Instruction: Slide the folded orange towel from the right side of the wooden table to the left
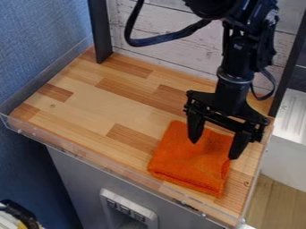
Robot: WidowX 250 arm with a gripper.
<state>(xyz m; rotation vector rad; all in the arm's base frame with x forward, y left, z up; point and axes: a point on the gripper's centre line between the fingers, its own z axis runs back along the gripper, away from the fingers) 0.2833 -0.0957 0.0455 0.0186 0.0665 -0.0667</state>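
The black gripper (213, 150) hangs over the right part of the wooden counter, its two fingers spread apart with nothing between them. Below it lies a folded orange cloth (190, 165), roughly square, flat on the wood near the front right. Both fingertips are over the cloth's upper half, one near its middle and the other by its right edge. Whether the tips touch the fabric, I cannot tell.
The wooden counter (90, 112) has a low clear rim (78, 154) along its front and left sides. Dark upright posts (100, 33) stand at the back, before a pale plank wall (161, 31). A white surface lies beyond the right edge.
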